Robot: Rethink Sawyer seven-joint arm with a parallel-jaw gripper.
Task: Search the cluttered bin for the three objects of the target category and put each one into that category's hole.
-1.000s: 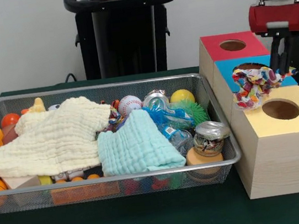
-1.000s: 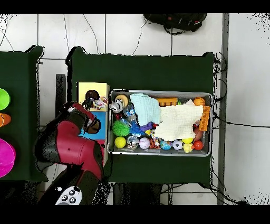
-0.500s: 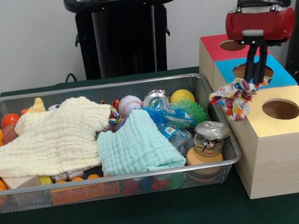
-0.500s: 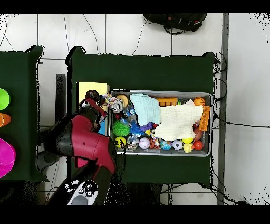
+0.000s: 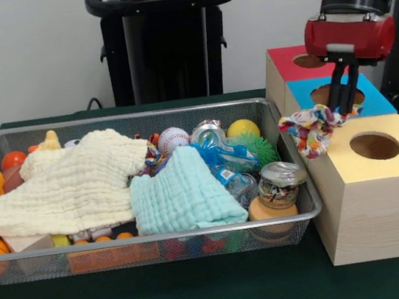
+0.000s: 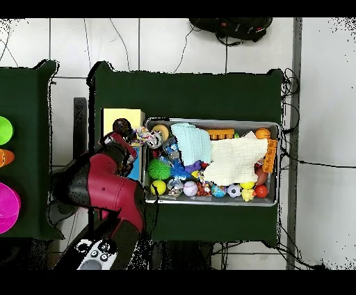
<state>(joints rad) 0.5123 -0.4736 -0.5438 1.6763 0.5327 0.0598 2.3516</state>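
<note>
1. The pincer [image 5: 345, 108] has moved from beside the blue box [image 5: 329, 96] toward the bin [image 5: 302, 180].
2. The colourful scrunchie [image 5: 314, 129] it holds now hangs at the yellow box [image 5: 373, 192] corner, lower than one second ago.
3. In the overhead view, the arm [image 6: 104, 188] turned toward the bin.

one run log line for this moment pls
end effector: shut on multicolored cloth scrunchie | position: over blue-topped box edge, beside wire bin | scrunchie: not in any hole
</note>
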